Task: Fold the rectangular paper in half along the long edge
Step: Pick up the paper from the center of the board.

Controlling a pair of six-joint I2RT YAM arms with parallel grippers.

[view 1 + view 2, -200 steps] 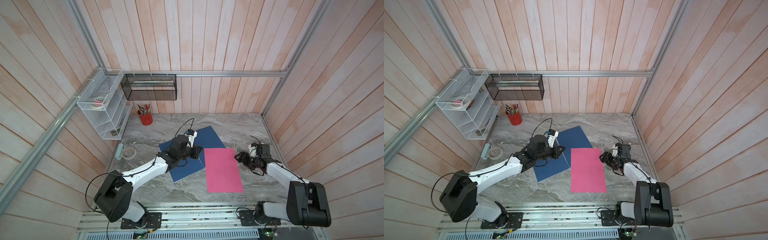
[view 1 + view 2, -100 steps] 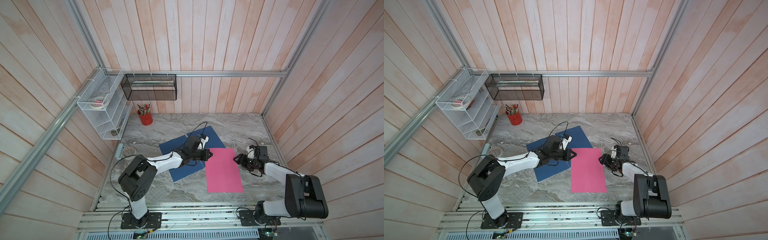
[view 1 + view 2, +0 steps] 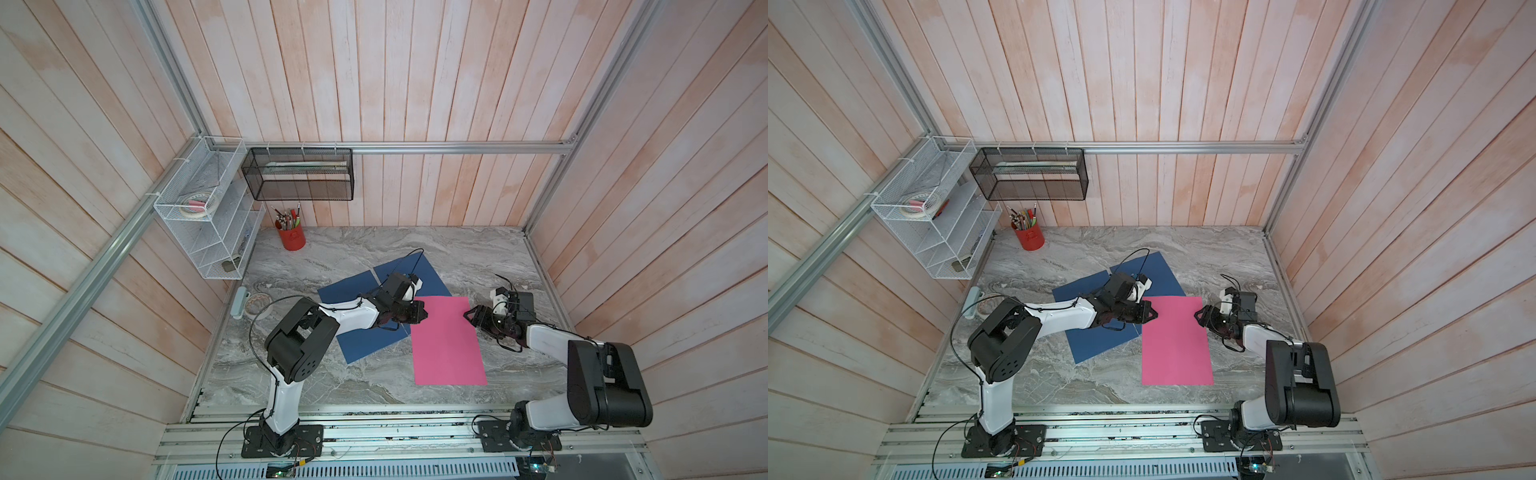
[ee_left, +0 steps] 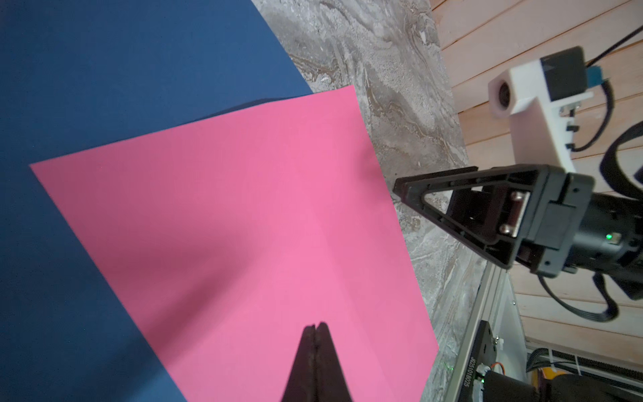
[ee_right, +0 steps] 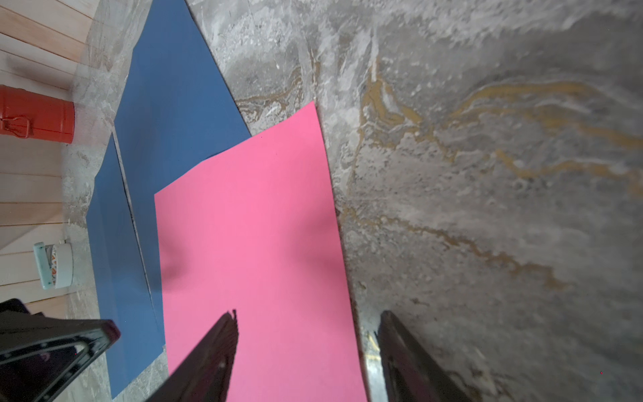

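Paper (image 3: 446,340), pink, lies flat and unfolded on table (image 3: 332,257), 4 o'clock from table centre, far corner overlapping blue sheet (image 3: 365,345). Step: setting up grasp before fold. Left gripper (image 4: 315,334) pinched shut, empty, tips over paper at its 11 o'clock. Right gripper (image 5: 306,316) spread wide, straddling long edge at 1 o'clock; contact with sheet unclear. Next: right jaws must catch that edge, close, carry it toward 9 o'clock.

We look into a robot lab cell: plank walls (image 3: 374,83), aluminium framing (image 3: 457,146), a marble tabletop (image 3: 353,249), two arms on a near mounting rail (image 3: 395,432).
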